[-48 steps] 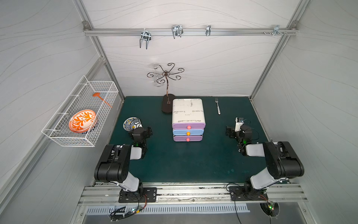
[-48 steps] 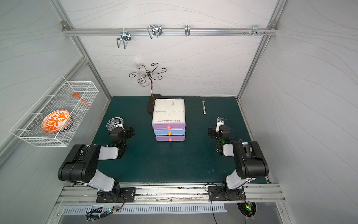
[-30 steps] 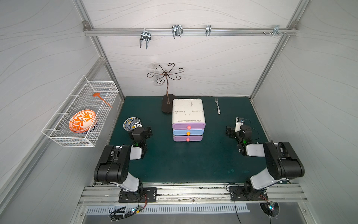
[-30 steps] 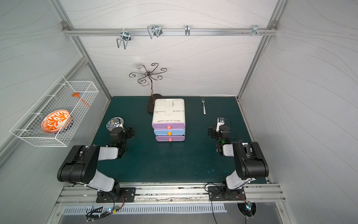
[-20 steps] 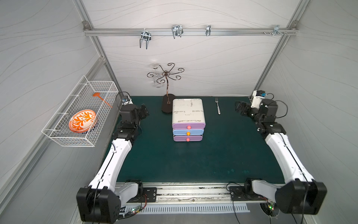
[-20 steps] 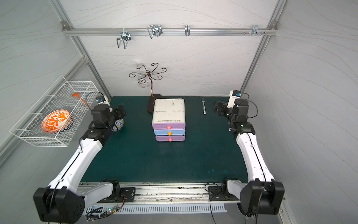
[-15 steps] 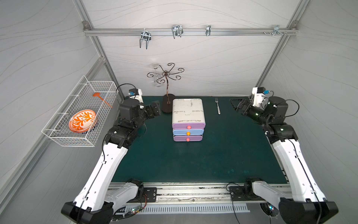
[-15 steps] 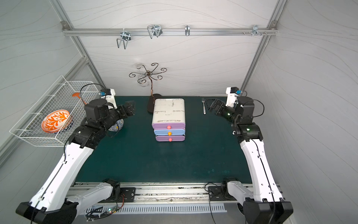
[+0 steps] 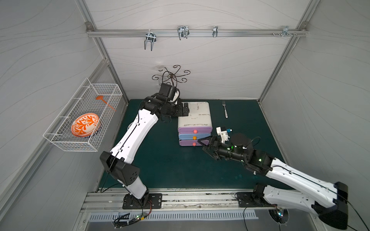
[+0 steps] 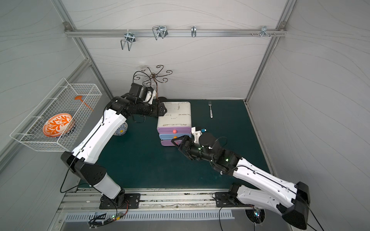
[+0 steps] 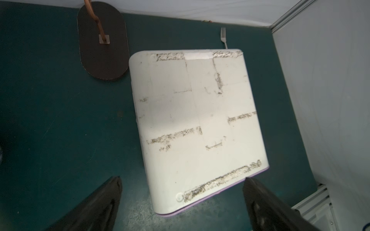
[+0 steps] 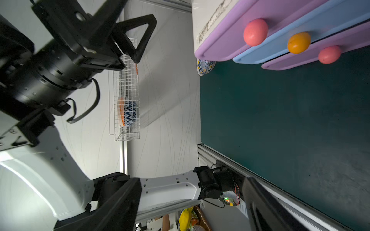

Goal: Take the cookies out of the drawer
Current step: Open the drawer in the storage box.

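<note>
The cookies are hidden. The white drawer unit (image 9: 195, 114) (image 10: 176, 114) (image 11: 196, 120) stands mid-table with its three drawers shut. The top purple drawer (image 12: 226, 34) has a pink knob (image 12: 255, 32). An orange knob (image 12: 299, 42) is on the blue drawer, and another pink knob (image 12: 329, 54) on the bottom purple one. My left gripper (image 9: 185, 109) (image 10: 162, 111) (image 11: 182, 180) hovers open over the unit's left side, holding nothing. My right gripper (image 9: 204, 145) (image 10: 176, 145) (image 12: 192, 181) is turned on its side, open and empty, in front of the lower drawers and apart from the knobs.
A wire basket (image 9: 84, 118) on the left wall holds an orange patterned plate (image 9: 85, 125). A blue patterned bowl (image 10: 121, 130) sits left of the unit under my left arm. A scrolled metal stand (image 11: 103, 40) is behind the unit and a fork (image 9: 225, 110) at back right.
Both arms have unfolded from their low rest near the table's sides. The left has reached over the drawer unit's left side. The right has swung in front of the drawers, its jaws a little narrower.
</note>
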Controlling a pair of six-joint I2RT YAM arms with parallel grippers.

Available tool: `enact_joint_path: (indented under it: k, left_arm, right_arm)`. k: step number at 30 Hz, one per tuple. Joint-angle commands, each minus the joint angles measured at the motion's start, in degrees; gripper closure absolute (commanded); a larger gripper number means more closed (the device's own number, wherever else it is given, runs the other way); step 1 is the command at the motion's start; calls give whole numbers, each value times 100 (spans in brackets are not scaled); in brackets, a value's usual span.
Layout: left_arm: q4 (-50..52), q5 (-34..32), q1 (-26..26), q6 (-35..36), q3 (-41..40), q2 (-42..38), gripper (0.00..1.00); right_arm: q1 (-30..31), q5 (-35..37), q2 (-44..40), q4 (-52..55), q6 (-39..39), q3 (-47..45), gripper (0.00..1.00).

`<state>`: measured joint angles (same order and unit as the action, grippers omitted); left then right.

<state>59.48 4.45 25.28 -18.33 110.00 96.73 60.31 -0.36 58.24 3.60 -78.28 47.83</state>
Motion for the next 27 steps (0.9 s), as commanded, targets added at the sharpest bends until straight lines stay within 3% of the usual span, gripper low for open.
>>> enact_joint_path:
  k: [1, 6, 14, 25, 27]
  left_arm:
    - [2, -571, 21, 313, 571, 184, 1]
    - [-463, -866, -80, 543, 791, 529, 0]
    - [-543, -725, -266, 720, 1690, 1530, 0]
    - [-885, -331, -436, 484, 2906, 2825, 1]
    - [-901, -549, -428, 497, 2964, 2953, 1]
  right_arm:
    - [252, 1043, 455, -665, -224, -13, 18]
    - [171, 1290, 975, -516, -271, 183, 22]
    - [-24, 1427, 1364, -141, -279, 505, 22]
    - [-63, 1672, 1039, 744, -62, 666, 23]
    - [5, 1782, 982, 669, -189, 552, 23]
